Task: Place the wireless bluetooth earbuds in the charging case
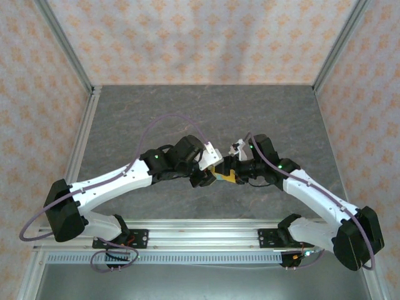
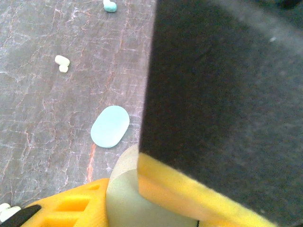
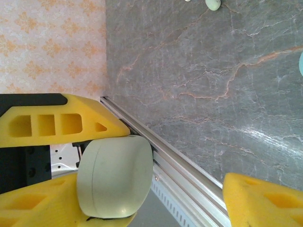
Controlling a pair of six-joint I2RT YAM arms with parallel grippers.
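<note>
At the near edge of the table, the two arm bases stand on a metal rail. Both arms reach inward and meet over the middle of the grey, stone-patterned surface.

Nearest the left wrist camera is the left gripper. Its yellow fingers are clamped on the charging case, a pale whitish-green oval held off the table. From the right wrist the held case sits between two yellow fingers at the left of the view.

The right gripper has its jaws apart, with one finger well clear of the case. Whether the other finger touches the case cannot be told. A large dark block, blurred and close to the left wrist camera, covers the right half of that view.

Beyond the held case, a light teal oval case lies flat and closed on the table, apart from both grippers.

Loose on the table lie the wireless bluetooth earbuds.
- One whitish bud lies beyond and left of the teal case, well apart from it.
- A teal bud lies farther off, at the upper edge of the view.
- A whitish bud shows at the lower left corner, beside the left finger.

Farthest back, patterned wall panels enclose the table.
</note>
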